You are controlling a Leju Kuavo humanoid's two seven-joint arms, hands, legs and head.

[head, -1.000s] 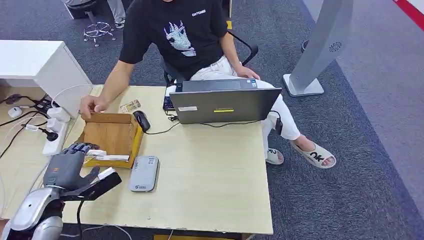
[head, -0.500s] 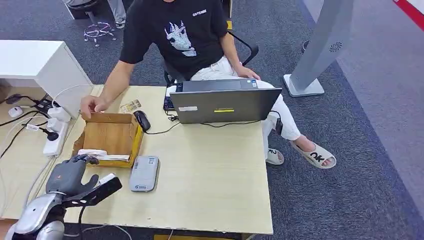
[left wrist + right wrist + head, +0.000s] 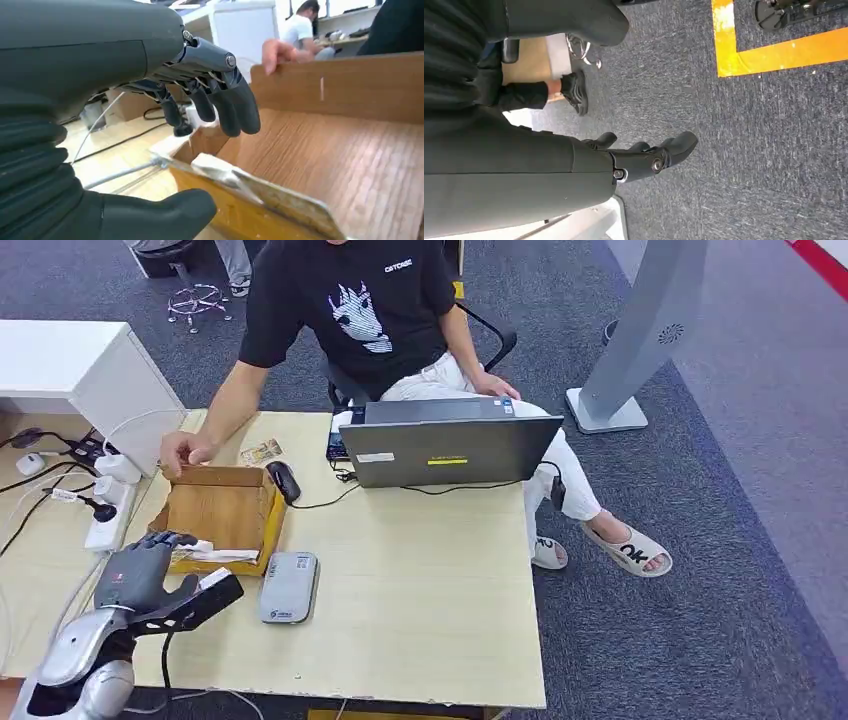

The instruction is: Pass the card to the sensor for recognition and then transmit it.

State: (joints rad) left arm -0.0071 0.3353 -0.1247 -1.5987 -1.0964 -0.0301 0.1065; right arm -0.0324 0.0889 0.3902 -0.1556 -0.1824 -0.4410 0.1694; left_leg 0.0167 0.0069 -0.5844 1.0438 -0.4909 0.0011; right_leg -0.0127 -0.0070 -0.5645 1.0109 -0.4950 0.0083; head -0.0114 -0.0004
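Hovering at the near rim of the wooden box (image 3: 222, 512), the left hand (image 3: 140, 575) is seen with fingers spread and nothing held, the card (image 3: 280, 200) lying on that rim just under the fingertips (image 3: 235, 117). A slip is risked: the card could be nudged off the edge, or missed altogether, before the sensor (image 3: 288, 587) beside the box is reached. The right hand (image 3: 644, 157) hangs loosely spread, empty.

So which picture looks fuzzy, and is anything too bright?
Head view: sharp, evenly lit, soft shadows under the laptop. Left wrist view: the left hand close up is soft, the person's hand blurred, the far room washed out. Right wrist view: carpet fairly sharp.
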